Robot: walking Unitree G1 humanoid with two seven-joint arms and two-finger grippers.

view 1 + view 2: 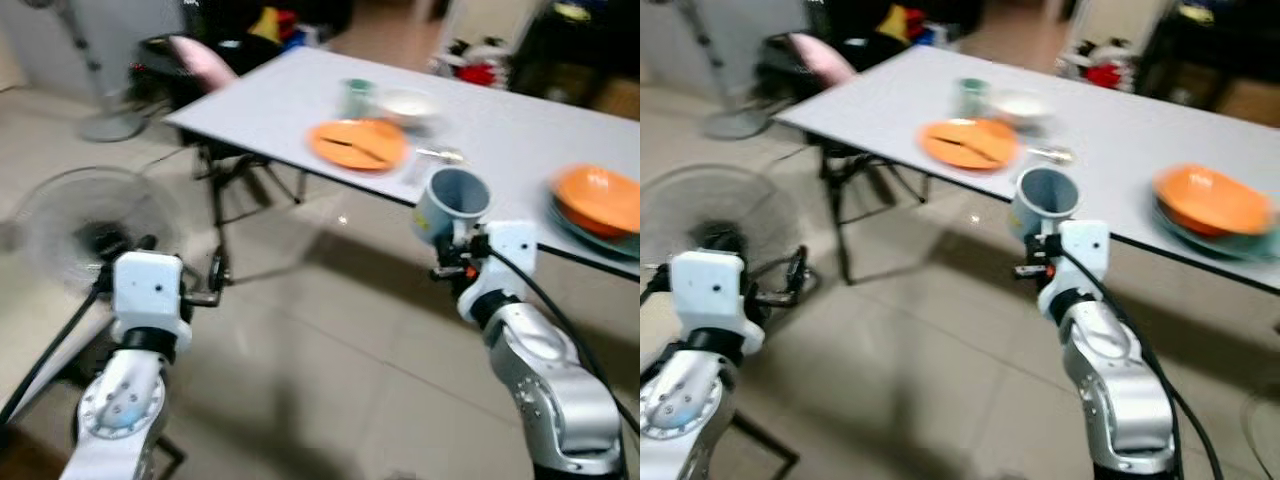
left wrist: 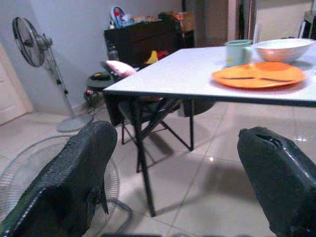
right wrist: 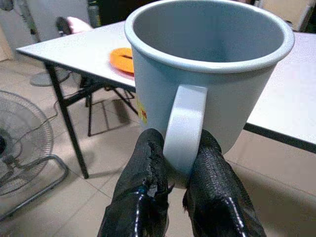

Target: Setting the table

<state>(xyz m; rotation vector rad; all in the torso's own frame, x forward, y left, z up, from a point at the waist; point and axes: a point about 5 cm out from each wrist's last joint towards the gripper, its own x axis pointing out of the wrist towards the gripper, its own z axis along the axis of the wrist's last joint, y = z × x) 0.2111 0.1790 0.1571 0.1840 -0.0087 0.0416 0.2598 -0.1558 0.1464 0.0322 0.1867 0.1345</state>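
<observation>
The right hand point(image 3: 173, 190) pinches the handle of a pale blue mug point(image 3: 207, 74), upright, just before the table point(image 1: 300, 110) edge. A small yellow-red mark on the mug is unreadable. The left hand point(image 2: 173, 182) is wide open.

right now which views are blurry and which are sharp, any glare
Left and right eye views: soft with motion blur, so the orange plate and the orange bowl smear at their edges. Right wrist view: sharp on the blue mug, held by its handle in the right gripper. Left wrist view: the table is fairly crisp; the floor tiles show a small glare spot.
</observation>
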